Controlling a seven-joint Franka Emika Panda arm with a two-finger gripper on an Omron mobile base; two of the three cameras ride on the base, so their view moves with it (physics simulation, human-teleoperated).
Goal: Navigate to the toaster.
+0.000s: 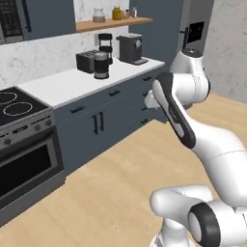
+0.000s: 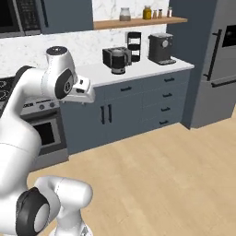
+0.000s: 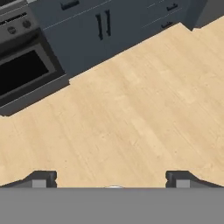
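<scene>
The toaster is a dark, wide box on the white counter against the back wall, partly behind a black kettle. The right base view has the toaster just left of the kettle. The arm is folded up over the wooden floor, some way short of the counter. In the hand view my gripper looks down at bare floor, its fingertips set wide apart and open with nothing between them.
A black coffee machine and a dark tall open rack stand right of the toaster. A stove with oven is at the left, blue drawers run under the counter, and a grey fridge is at the right. Wooden floor lies between me and the cabinets.
</scene>
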